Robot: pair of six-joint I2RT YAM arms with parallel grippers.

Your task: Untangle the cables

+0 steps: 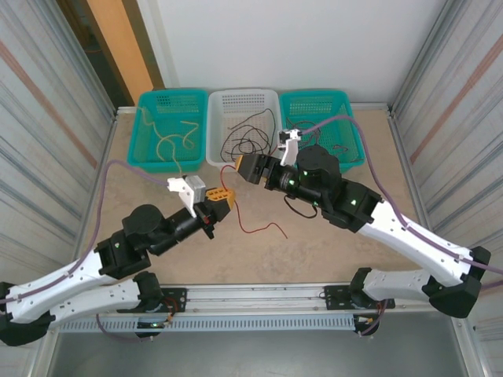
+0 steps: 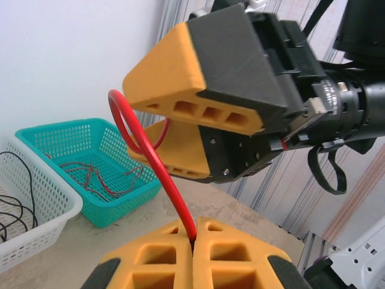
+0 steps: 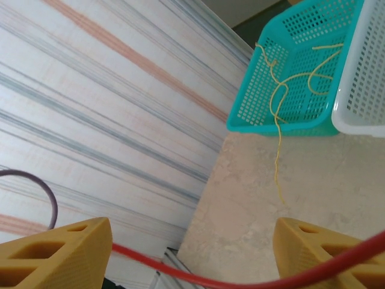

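A red cable (image 1: 253, 229) trails across the table and rises to my left gripper (image 1: 222, 196), whose yellow fingers are shut on it. In the left wrist view the pinch is at my left gripper (image 2: 194, 233); the red cable (image 2: 157, 167) loops up and back between the jaws of my right gripper (image 2: 163, 127). My right gripper (image 1: 242, 167) hovers just in front of the white basket. Seen from the right wrist, my right gripper (image 3: 194, 235) stands open, and the red cable (image 3: 204, 280) sags across the gap between its fingers. Black cables (image 1: 245, 135) lie in the white basket.
Three baskets line the back edge: a teal basket (image 1: 149, 153) holding pale yellow cables (image 1: 174, 140), one strand (image 3: 277, 168) hanging onto the table; a white basket (image 1: 216, 118); a teal basket (image 1: 346, 106) holding red cables (image 2: 90, 174). A black loop hangs from the right arm.
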